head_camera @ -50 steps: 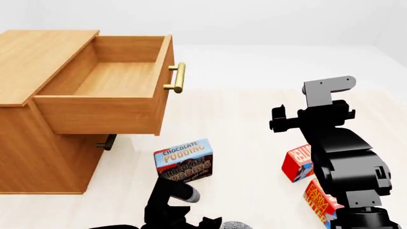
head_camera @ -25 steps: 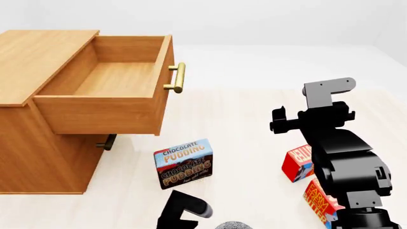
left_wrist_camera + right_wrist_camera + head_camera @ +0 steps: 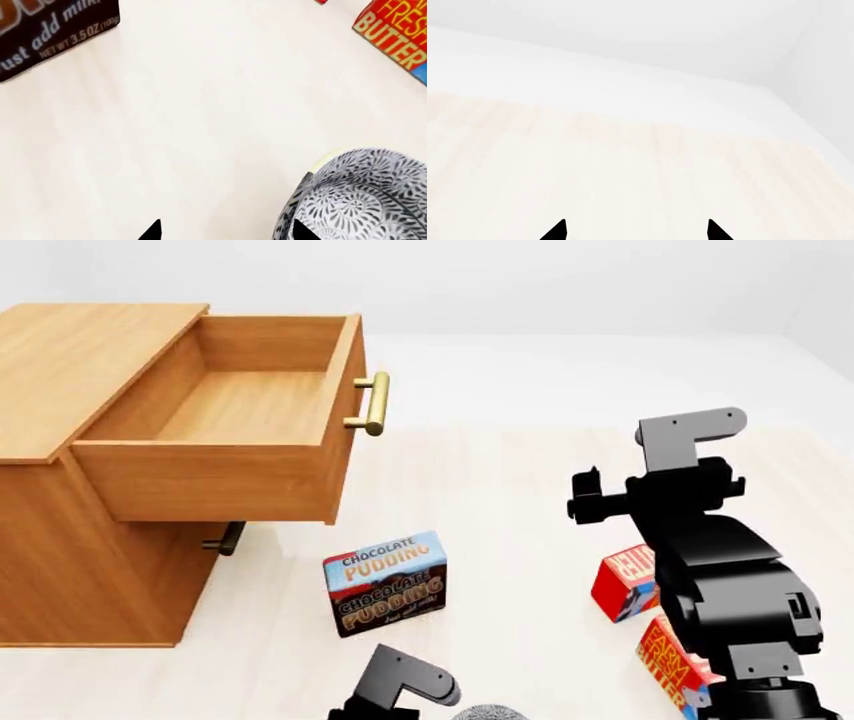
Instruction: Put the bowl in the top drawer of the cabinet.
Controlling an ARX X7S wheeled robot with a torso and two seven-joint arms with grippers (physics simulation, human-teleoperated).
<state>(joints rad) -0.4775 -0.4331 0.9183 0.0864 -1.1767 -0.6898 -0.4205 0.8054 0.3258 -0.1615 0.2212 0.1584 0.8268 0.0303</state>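
The speckled white bowl point(image 3: 370, 192) stands on the pale floor; in the head view only a sliver of the bowl point(image 3: 491, 712) shows at the bottom edge. My left gripper point(image 3: 227, 234) is open beside it, and one fingertip point(image 3: 302, 232) overlaps the bowl's near wall, with bare floor between the tips. The cabinet point(image 3: 80, 360) stands at the left with its top drawer point(image 3: 220, 405) pulled out and empty, brass handle point(image 3: 374, 403) facing right. My right gripper point(image 3: 636, 232) is open over bare floor, raised at the right.
A chocolate pudding box point(image 3: 387, 583) stands in front of the cabinet, near my left arm point(image 3: 400, 685). A red box point(image 3: 622, 585) and a butter box point(image 3: 671, 658) lie by my right arm point(image 3: 707, 550). The lower drawer's dark handle point(image 3: 227, 538) sits under the open drawer.
My left arm has swung down and to the right along the head view's bottom edge, toward the bowl. The right arm has crept downward very slightly. The drawer and boxes have not moved.
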